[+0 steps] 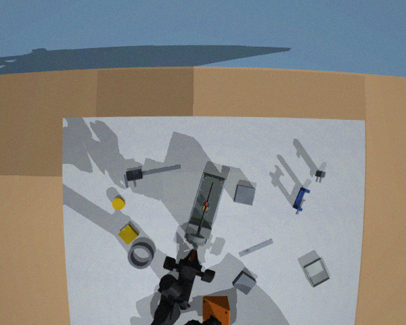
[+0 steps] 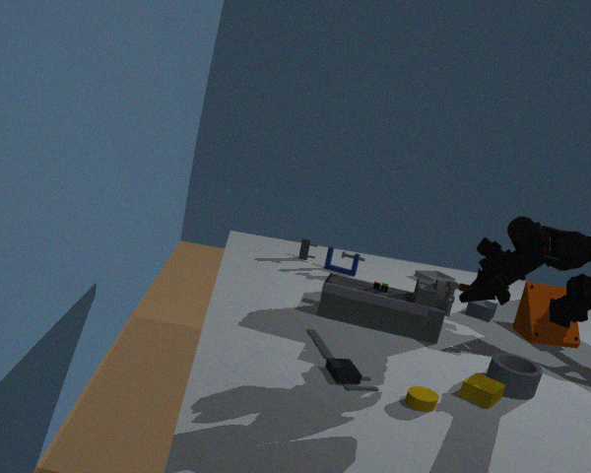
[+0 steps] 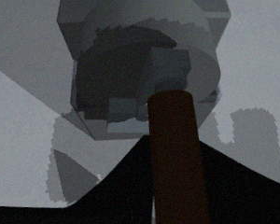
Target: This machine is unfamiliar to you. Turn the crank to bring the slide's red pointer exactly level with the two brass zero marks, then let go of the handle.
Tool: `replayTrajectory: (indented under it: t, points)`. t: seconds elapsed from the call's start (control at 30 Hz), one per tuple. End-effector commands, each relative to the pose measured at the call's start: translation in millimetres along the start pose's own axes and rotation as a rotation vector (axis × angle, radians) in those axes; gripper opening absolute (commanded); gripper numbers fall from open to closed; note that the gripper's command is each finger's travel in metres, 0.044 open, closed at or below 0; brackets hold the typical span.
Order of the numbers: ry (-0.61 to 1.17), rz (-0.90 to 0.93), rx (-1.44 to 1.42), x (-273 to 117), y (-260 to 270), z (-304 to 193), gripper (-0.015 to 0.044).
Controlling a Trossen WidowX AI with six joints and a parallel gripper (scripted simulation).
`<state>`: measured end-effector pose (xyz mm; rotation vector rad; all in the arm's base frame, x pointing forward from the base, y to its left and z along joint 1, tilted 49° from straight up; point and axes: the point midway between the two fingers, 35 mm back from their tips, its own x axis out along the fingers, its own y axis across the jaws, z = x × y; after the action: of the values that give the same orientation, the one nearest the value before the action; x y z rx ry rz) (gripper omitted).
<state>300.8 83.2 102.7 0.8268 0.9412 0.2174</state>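
The machine [image 1: 218, 190] [image 2: 377, 312] [image 3: 145, 61] is a long grey box with a slotted top and a round crank hub [image 1: 196, 239] at its near end. The red pointer [image 1: 206, 203] [image 2: 376, 286] stands slightly off the brass zero marks [image 1: 205, 208] [image 2: 384, 287], on the side away from the crank. The brown crank handle [image 3: 177, 163] [image 2: 464, 287] sticks out from the crank towards the arm. My gripper [image 3: 165, 144] [image 1: 193, 254] is shut on the handle. The handle's lower part is in plain view in front of the black fingers.
A grey ring [image 1: 141, 255] [image 2: 514, 373], yellow block [image 1: 128, 233], yellow disc [image 1: 118, 203] and dark clamp-like tool [image 1: 134, 173] lie left. Grey blocks [image 1: 244, 193] [image 1: 244, 282], a bar [image 1: 256, 247], blue bracket [image 1: 299, 199] and open box [image 1: 315, 271] are right. An orange wedge [image 1: 215, 307] [image 2: 545, 317] stands near the arm.
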Motion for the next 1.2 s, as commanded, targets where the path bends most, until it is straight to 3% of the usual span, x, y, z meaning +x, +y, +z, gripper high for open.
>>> replayTrajectory:
  t: [0.0, 1.17]
  points:
    - [0.001, 0.024, -0.012, -1.5, 9.0, 1.1, 0.0000]
    - [0.001, 0.025, -0.012, 0.3, 16.4, -0.8, 0.0000]
